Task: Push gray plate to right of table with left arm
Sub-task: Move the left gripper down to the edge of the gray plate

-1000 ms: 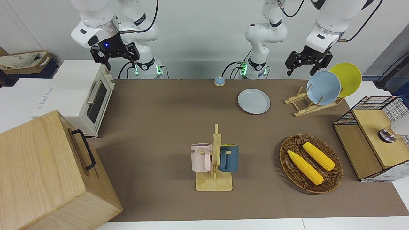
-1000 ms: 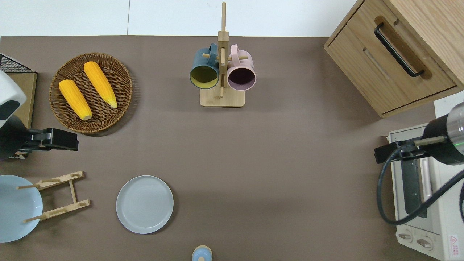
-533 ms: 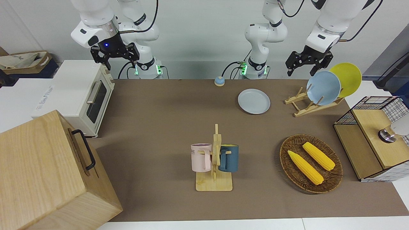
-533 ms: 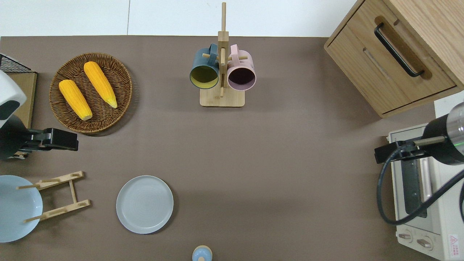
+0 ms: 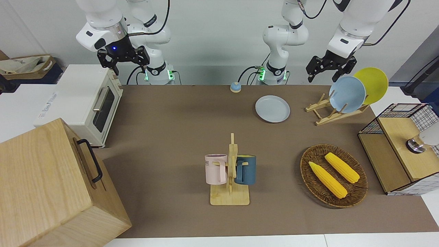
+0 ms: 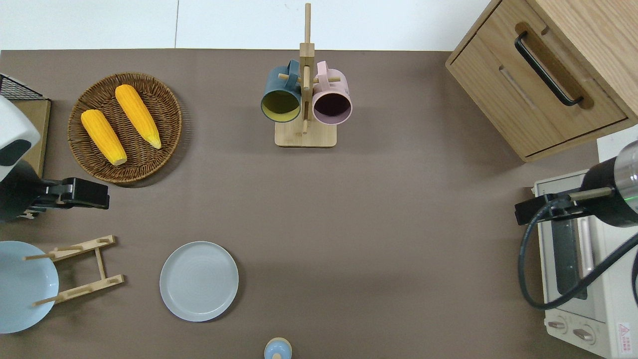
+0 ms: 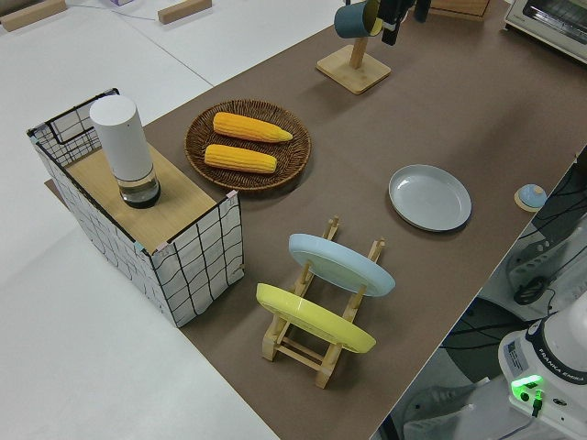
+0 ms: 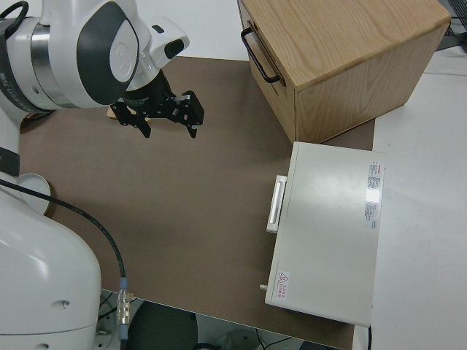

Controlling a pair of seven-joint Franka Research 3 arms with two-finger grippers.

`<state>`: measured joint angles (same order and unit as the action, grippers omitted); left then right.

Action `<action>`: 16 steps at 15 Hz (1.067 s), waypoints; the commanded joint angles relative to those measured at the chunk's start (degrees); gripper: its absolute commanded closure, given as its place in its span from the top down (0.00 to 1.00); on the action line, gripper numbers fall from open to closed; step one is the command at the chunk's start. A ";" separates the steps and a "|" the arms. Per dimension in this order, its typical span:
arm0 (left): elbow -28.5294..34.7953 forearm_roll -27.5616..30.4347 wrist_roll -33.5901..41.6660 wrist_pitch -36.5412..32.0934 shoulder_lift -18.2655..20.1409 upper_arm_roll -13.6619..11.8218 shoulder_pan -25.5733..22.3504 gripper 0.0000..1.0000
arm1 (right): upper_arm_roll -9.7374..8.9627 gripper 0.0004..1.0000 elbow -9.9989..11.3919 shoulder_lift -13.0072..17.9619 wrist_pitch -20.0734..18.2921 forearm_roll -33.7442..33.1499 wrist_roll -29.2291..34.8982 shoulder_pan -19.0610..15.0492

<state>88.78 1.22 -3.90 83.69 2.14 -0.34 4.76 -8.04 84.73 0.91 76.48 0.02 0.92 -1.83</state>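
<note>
The gray plate [image 5: 272,109] lies flat on the brown table mat [image 5: 171,120], near the robots' edge and beside the wooden plate rack [image 5: 337,110]. It also shows in the overhead view [image 6: 199,280] and in the left side view [image 7: 429,197]. My left gripper [image 5: 325,72] is open, empty and up in the air. In the overhead view it [image 6: 92,193] is over the mat between the wicker basket [image 6: 84,164] and the plate rack, apart from the gray plate. My right gripper [image 5: 123,61], with a blue light, is parked and open.
The rack holds a sky-blue plate [image 5: 347,94] and a yellow plate [image 5: 372,84]. The wicker basket holds two corn cobs. A mug rack [image 5: 230,171] stands mid-table. A small blue bell [image 5: 235,87], a toaster oven [image 5: 85,103], a wooden cabinet [image 5: 51,185] and a wire-sided box [image 5: 401,147] stand around.
My left gripper has drifted very slightly in the air. The gray plate and the right arm have not moved.
</note>
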 commanded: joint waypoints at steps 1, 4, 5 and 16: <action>12.07 0.10 0.03 6.20 7.41 0.26 -0.62 1.00 | -0.92 0.98 -0.53 0.14 -0.89 0.25 0.75 -1.16; 28.42 0.01 0.74 16.04 17.00 -0.18 -0.71 1.00 | -0.92 0.98 -0.53 0.14 -0.89 0.25 0.66 -1.16; 32.29 -0.34 0.74 18.33 19.11 -0.18 -0.71 1.00 | -0.92 0.98 -0.53 0.14 -0.89 0.25 0.75 -1.07; 60.79 -0.87 0.91 43.72 24.06 -0.27 -1.24 1.00 | -0.92 0.98 -0.53 0.14 -0.89 0.25 0.66 -1.16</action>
<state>143.73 1.05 -3.75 121.04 24.17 -0.89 4.73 -8.04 84.73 0.91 76.48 0.02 0.92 -1.83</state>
